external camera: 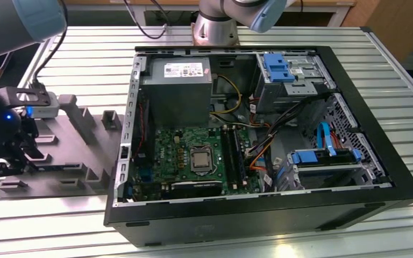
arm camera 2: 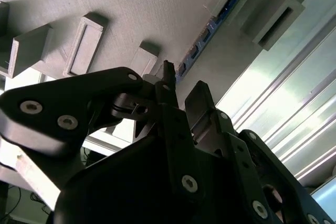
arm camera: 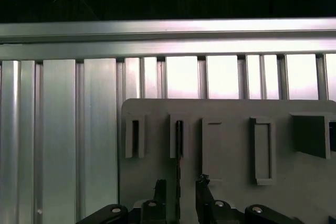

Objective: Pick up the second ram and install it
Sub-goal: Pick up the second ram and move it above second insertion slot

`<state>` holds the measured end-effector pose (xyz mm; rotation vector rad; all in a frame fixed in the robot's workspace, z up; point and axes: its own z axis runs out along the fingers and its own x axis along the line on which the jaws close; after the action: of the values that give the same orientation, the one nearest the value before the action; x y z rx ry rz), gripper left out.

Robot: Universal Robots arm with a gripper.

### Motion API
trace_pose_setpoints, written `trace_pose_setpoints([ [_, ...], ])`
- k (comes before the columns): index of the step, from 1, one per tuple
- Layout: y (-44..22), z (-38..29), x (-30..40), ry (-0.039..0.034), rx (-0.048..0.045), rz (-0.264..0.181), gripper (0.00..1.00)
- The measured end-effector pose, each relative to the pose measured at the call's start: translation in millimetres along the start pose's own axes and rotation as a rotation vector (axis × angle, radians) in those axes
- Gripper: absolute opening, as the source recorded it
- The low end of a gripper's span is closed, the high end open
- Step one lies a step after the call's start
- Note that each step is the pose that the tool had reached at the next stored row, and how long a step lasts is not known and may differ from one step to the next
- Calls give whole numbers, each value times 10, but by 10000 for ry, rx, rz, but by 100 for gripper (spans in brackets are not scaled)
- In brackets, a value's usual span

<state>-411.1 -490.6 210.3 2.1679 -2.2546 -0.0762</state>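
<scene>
"What did the containers hold?"

"The open case (external camera: 401, 185) on the tabletop (external camera: 400, 234) held a board (external camera: 189, 156), a grey power supply (external camera: 178, 88) and loose cables. The grey fixture (arm camera: 226, 145) carried the ram (arm camera: 178, 142), standing on edge in one of its slots."

"Anything hard to make out?"

"I couldn't tell whether the board's long slots (external camera: 233, 156) held a stick. The ram's near end was hidden by the gripper (external camera: 7, 158)."

"And the fingers (arm camera: 160, 188)?"

"Spread, one on either side of the ram in both wrist views. I couldn't tell whether they touched it."
</scene>
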Motion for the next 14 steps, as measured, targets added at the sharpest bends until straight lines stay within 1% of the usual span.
trace_pose_setpoints([
  [14, -4, 95, 3, 47, -10, -441, 36],
])
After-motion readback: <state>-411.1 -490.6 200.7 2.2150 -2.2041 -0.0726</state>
